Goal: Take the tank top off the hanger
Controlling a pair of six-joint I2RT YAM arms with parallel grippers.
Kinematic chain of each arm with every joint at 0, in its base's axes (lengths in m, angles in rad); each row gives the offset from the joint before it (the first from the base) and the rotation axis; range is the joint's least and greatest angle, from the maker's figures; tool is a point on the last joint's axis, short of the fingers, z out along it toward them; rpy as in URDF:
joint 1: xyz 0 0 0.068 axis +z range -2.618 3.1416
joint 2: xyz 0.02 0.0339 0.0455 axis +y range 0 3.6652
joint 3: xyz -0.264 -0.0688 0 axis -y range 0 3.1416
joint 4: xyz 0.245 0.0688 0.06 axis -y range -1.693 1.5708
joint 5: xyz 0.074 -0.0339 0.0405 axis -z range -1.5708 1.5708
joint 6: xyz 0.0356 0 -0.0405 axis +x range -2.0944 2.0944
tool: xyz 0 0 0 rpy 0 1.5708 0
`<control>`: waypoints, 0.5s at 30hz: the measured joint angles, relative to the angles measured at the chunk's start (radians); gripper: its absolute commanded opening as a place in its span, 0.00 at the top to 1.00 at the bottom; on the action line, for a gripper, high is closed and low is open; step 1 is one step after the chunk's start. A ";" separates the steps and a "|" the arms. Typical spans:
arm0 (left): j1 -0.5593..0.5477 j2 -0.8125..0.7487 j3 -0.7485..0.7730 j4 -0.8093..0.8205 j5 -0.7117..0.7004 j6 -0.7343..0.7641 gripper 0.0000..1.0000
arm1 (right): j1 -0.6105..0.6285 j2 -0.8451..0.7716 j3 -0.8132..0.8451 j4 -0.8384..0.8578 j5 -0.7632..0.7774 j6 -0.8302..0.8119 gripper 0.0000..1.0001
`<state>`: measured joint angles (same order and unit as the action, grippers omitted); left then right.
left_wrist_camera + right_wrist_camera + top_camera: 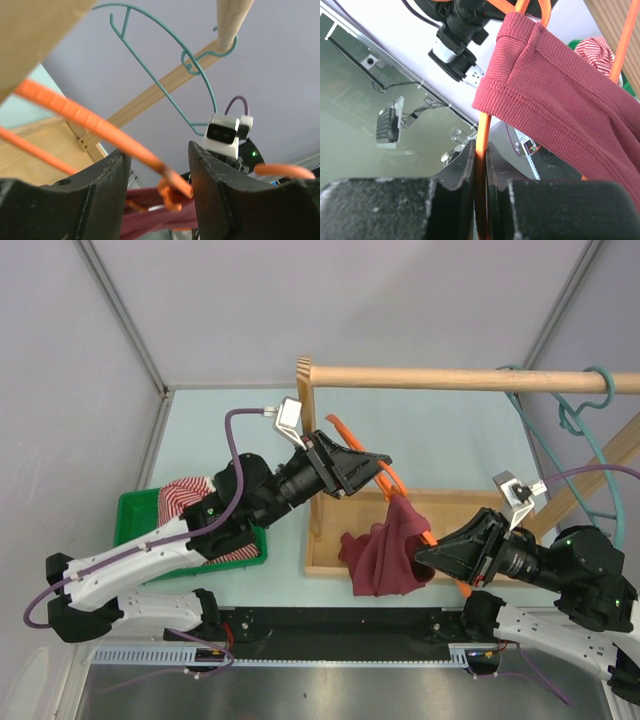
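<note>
The maroon tank top (385,555) hangs bunched on an orange hanger (396,483) in front of the wooden rack. My left gripper (378,466) is open, its jaws on either side of the hanger's upper wire. In the left wrist view the orange hanger (75,112) runs between the spread fingers (102,197), with the tank top (160,219) below. My right gripper (428,555) is shut on the hanger's lower wire beside the cloth. In the right wrist view the jaws (480,155) pinch the orange wire (481,127) and the tank top (560,110) drapes above them.
A wooden rack (320,420) with a horizontal dowel (460,378) stands mid-table. A teal hanger (570,430) hangs on the dowel at the right. A green bin (135,512) with a red-striped garment (185,495) sits at the left, under my left arm.
</note>
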<state>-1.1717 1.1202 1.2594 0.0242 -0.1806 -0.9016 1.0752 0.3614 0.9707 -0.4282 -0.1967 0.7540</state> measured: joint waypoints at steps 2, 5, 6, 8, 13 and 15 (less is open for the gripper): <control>0.000 0.015 0.008 0.014 -0.012 -0.005 0.64 | 0.000 0.000 -0.009 -0.001 -0.003 -0.007 1.00; 0.005 0.043 0.029 0.022 -0.032 -0.006 0.82 | 0.000 -0.001 -0.011 0.000 0.006 -0.024 1.00; 0.005 0.054 0.036 0.032 -0.033 -0.010 0.91 | 0.000 -0.001 -0.011 -0.008 0.013 -0.034 1.00; 0.003 0.072 0.053 0.055 -0.036 -0.019 0.98 | -0.002 -0.001 -0.012 -0.029 0.031 -0.057 1.00; -0.005 0.117 0.086 0.095 -0.033 -0.013 1.00 | -0.001 0.000 -0.013 -0.079 0.058 -0.121 0.94; -0.005 0.135 0.096 0.098 -0.039 0.005 1.00 | -0.001 0.008 -0.003 -0.114 0.090 -0.134 0.81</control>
<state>-1.1763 1.2552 1.3556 0.1219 -0.2199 -0.8963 1.0740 0.3691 0.9676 -0.5423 -0.1062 0.6205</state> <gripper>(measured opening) 0.047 0.123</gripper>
